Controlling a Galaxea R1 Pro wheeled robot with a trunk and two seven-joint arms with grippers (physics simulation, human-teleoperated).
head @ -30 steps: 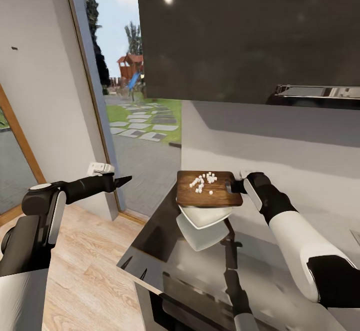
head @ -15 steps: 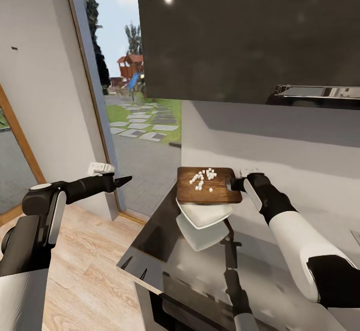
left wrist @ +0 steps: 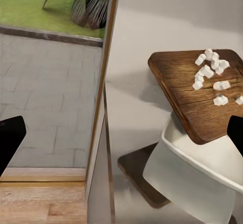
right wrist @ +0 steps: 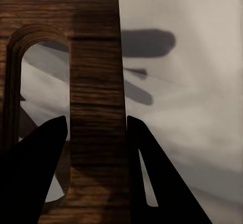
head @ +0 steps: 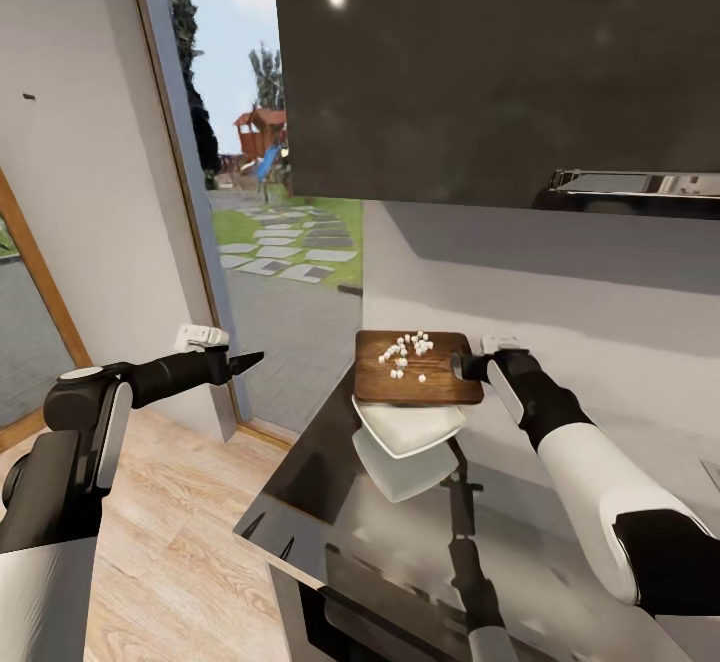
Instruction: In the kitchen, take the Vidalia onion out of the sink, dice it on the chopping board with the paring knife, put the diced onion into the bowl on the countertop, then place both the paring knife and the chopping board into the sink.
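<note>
- While the left gripper [head: 250,358] hangs idle at the frame's left over the floor, its jaws look spread, holding nothing.
- At centre, the chopping board [head: 412,370] is lifted above the bowl [head: 410,430], with the diced onion [head: 405,352] on it.
- At right, the right gripper [head: 462,369] is clenched on the board's handle end.
- Judging by this, the tipping step is in hand; next the board needs tilting toward the bowl.

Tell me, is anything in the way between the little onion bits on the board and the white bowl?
Only the board itself is. The right gripper holds the chopping board by its handle end, right above the bowl. The diced onion sits on the board, with open air from the board down to the bowl.
</note>
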